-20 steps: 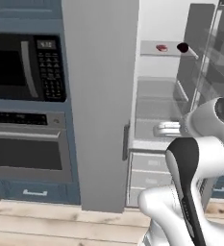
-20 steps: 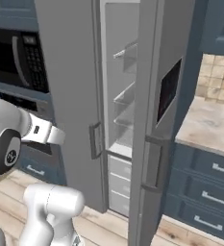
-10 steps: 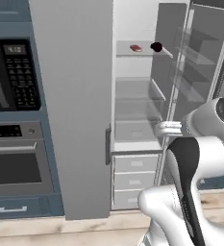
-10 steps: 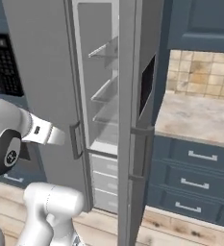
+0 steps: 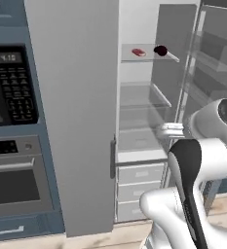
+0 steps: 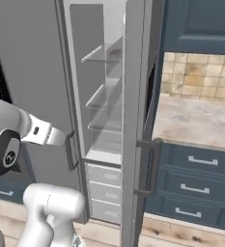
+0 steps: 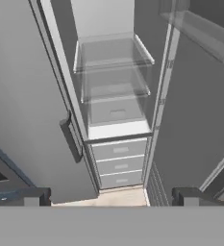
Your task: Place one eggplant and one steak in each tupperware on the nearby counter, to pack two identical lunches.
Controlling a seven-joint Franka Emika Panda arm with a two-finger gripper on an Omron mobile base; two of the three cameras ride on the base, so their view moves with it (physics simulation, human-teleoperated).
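Fetch stage: steak (image 5: 139, 52) and eggplant (image 5: 160, 50) on upper fridge shelf (image 5: 144, 59); gripper (image 7: 112, 197) released, empty; next, reach up.

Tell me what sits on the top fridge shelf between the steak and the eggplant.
Nothing. In the left base view the steak and the eggplant lie side by side on the glass shelf, with only a bare stretch of shelf between them.

Count: one steak (image 5: 139, 52), one eggplant (image 5: 160, 50), both on the top fridge shelf (image 5: 134, 58). Three drawers (image 7: 119, 165) at the fridge bottom. One microwave (image 5: 10, 85), one oven (image 5: 15, 177).
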